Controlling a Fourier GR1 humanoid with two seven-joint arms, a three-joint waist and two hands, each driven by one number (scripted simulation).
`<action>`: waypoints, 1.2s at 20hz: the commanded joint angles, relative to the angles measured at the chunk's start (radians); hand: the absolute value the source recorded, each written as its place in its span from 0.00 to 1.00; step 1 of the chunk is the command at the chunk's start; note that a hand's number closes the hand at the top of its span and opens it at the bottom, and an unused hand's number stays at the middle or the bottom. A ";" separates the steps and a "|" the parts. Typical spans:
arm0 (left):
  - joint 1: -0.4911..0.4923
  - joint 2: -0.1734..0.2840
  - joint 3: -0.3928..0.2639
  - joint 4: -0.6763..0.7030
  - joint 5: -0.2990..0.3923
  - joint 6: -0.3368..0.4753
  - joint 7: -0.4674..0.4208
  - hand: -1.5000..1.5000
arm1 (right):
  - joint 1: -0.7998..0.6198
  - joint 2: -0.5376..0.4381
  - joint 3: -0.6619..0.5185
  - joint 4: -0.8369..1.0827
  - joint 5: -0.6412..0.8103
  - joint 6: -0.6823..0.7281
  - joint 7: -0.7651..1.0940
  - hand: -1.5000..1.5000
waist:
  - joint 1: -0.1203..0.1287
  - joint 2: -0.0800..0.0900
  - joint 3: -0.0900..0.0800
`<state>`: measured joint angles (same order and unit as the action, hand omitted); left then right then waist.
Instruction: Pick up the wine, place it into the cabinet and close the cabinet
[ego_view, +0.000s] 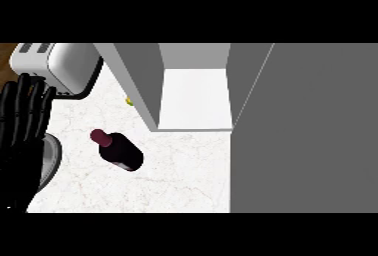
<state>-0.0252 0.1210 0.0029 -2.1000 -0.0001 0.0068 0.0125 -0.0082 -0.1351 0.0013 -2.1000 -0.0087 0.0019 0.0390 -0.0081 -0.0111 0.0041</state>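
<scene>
A dark red wine bottle (118, 149) stands on the white marble counter (177, 175), left of centre, its cap toward the upper left. Behind it the grey cabinet (193, 97) is open, showing a white shelf inside; its grey door (306, 130) swings out and fills the right side of the view. My left hand (21, 125) rests open at the left edge, fingers pointing up, well apart from the bottle. My right hand does not show.
A white toaster (59, 65) sits at the upper left corner. A grey round rim (50, 157) shows partly behind my left hand. A small yellow object (129, 101) peeks out beside the cabinet's left wall.
</scene>
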 joint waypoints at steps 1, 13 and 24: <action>-0.003 -0.025 -0.037 -0.061 -0.052 0.027 0.050 0.00 | 0.046 -0.002 -0.045 -0.091 -0.047 0.018 0.031 0.00 | 0.006 0.010 -0.004; -0.035 -0.120 -0.396 0.087 0.007 0.308 0.019 0.00 | 0.210 0.006 0.182 -0.319 -0.132 0.122 0.197 0.00 | -0.002 0.010 -0.005; -0.253 -0.121 -0.631 0.021 -0.174 0.657 0.304 0.00 | 0.128 -0.016 0.079 -0.421 -0.229 0.102 0.378 0.00 | 0.001 0.009 -0.003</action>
<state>-0.1971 0.0010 -0.5580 -2.0926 -0.1246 0.5471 0.2458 0.0974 -0.1284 0.1276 -2.4278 -0.1607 0.0935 0.3500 -0.0043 -0.0015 0.0000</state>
